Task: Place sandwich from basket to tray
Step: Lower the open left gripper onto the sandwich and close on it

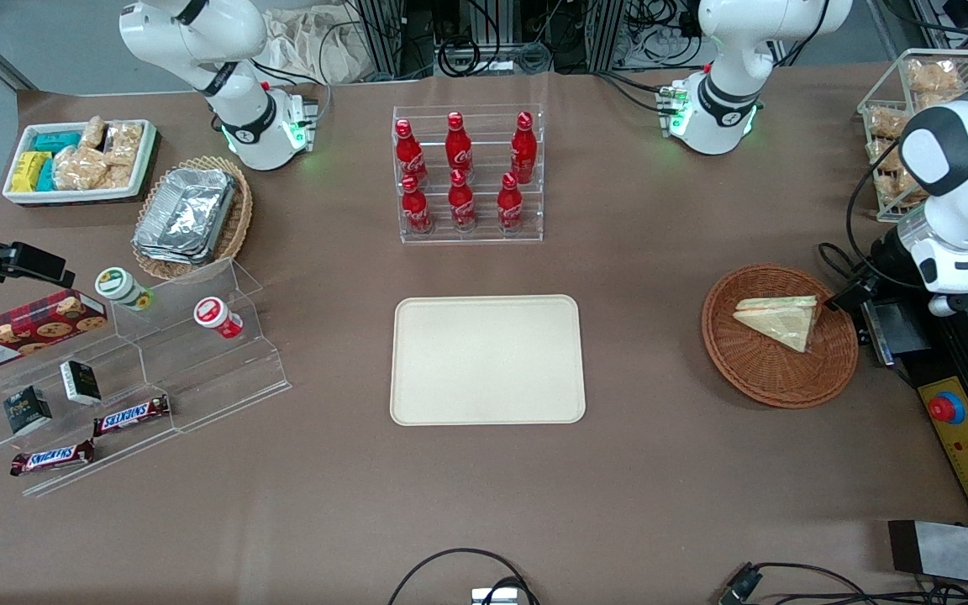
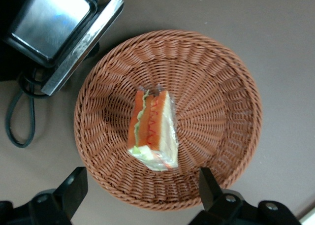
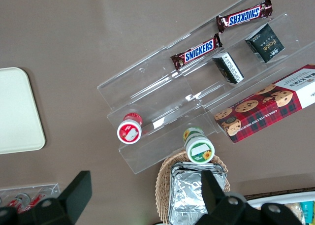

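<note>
My end effector hovers open above the basket; I should descend centred, straddling the sandwich.

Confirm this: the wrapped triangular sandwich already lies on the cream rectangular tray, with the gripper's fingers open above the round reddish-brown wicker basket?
Not quite. The wrapped triangular sandwich lies in the round reddish-brown wicker basket, not on the cream rectangular tray; the front view shows this. The gripper is above the basket, fingers open.
</note>
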